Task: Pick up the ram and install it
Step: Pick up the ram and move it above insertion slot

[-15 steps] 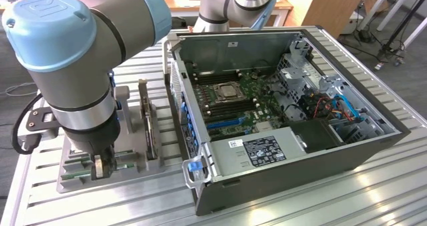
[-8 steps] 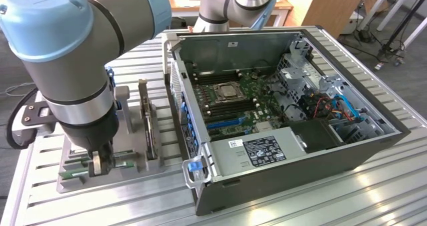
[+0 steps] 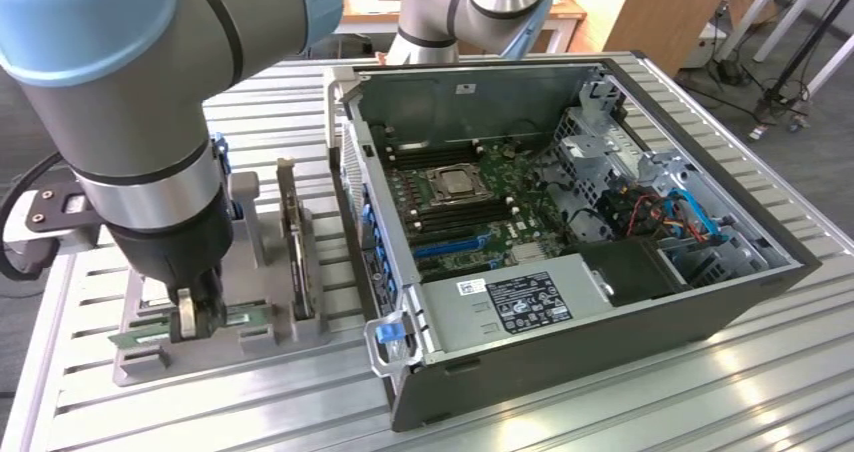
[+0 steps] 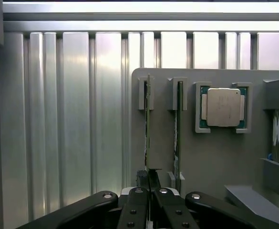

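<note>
Robot arm [image 3: 147, 122] stands at the exterior view's left and reaches straight down to a grey holder [image 3: 267, 334] on the slatted metal table [image 3: 641, 412]. Its gripper [image 3: 191, 322] is at the holder, with the two fingers pressed together on the thin edge of the ram [image 3: 138, 338], a green stick that sits on its edge in a slot of the holder. The wrist view agrees: the gripper [image 4: 148, 179] pinches the ram [image 4: 148, 124], which rests between its slot posts. A second stick [image 4: 179, 129] stands in the neighbouring slot, parallel to the first and apart from it, and beside that a square silver processor [image 4: 222, 107] lies flat in a pocket of the holder [image 4: 215, 162]. Further to the exterior view's right a dark card [image 3: 288, 237] stands upright in the holder. After it comes the open computer case [image 3: 601, 357], lying on its side, with the motherboard [image 3: 501, 207] exposed and a silver power supply [image 3: 527, 297] beside it
</note>
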Motion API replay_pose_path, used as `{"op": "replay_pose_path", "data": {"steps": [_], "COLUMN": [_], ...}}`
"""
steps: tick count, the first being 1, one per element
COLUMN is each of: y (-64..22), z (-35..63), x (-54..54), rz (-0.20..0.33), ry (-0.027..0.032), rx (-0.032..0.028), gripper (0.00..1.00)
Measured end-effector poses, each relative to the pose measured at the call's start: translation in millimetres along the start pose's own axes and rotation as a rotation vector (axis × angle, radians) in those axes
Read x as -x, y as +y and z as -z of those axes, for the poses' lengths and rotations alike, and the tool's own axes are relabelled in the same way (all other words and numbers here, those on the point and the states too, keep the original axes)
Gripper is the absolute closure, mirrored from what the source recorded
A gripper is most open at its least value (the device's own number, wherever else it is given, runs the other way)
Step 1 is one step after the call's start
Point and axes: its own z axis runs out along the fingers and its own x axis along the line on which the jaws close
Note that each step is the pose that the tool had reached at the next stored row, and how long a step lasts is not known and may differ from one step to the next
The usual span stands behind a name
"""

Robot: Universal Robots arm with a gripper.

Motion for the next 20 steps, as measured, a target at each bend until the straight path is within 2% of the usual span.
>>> {"op": "replay_pose_path", "data": {"steps": [9, 20], "y": [0.2, 0.2], "z": [18.9, 49.7], "x": [-0.1, -0.1], "rz": [0.000, 0.000], "ry": [0.0000, 0.0001], "rx": [0.0000, 0.0001], "gripper": [0.89, 0.89]}}
